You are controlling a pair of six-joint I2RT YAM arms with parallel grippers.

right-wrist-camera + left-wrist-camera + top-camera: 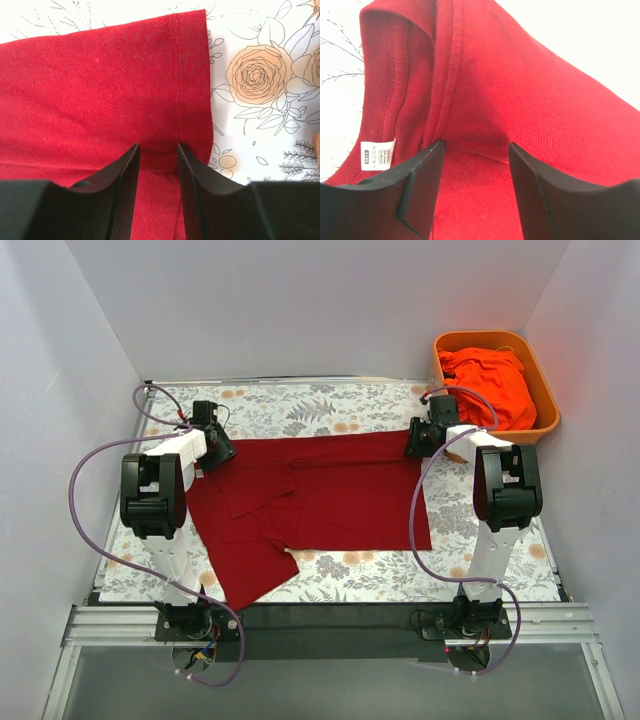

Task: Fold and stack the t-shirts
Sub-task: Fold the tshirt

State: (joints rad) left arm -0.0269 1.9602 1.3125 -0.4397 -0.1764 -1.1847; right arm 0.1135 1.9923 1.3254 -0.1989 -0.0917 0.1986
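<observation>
The dark crimson t-shirt [320,495] lies spread on the floral table, one sleeve pointing to the near left. My left gripper [218,453] is at its far left corner by the collar. In the left wrist view [476,145] the jaws are open over the red cloth [520,75] next to the white label [377,155]. My right gripper [418,443] is at the far right corner. In the right wrist view [158,146] it is part open at the cloth [90,85] just inside the stitched hem. The bright orange-red t-shirt [490,380] lies crumpled in the tub.
The rigid orange plastic tub [480,337] stands at the far right corner, just behind my right arm. The floral tablecloth [330,405] shows around the shirt [260,75]. White walls close in the left, back and right sides.
</observation>
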